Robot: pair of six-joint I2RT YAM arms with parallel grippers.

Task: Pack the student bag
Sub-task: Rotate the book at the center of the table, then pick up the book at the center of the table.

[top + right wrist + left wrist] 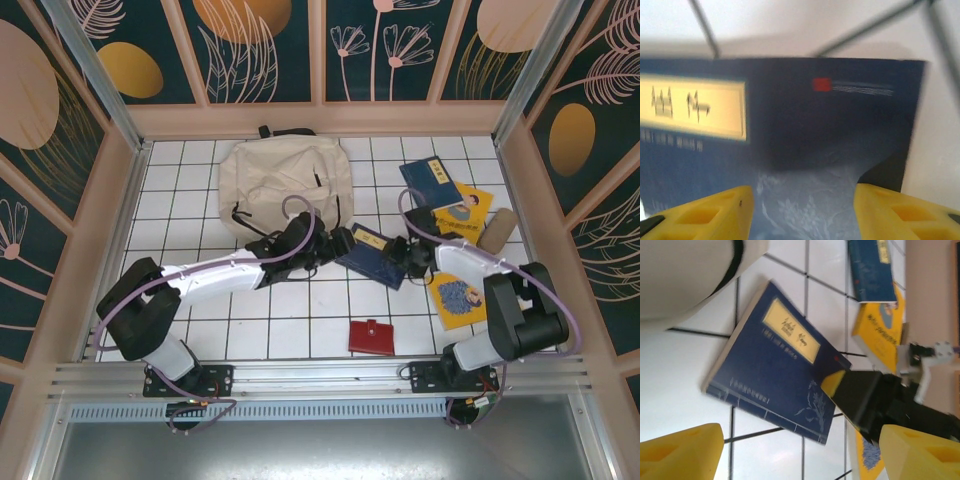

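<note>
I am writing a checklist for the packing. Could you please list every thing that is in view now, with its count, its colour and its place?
backpack: one, beige with black straps, far side, left of centre
dark blue book: one, yellow label, centre of the table
blue book: one, blue, far right
yellow books: two, yellow, one against the blue book, the other nearer, at the right
pouch: one, tan, right edge
wallet: one, red, near side, centre
table: one, white tiles
left claw: one, yellow fingertips, open, by the dark blue book
right claw: one, yellow fingertips, open, over the dark blue book
</note>
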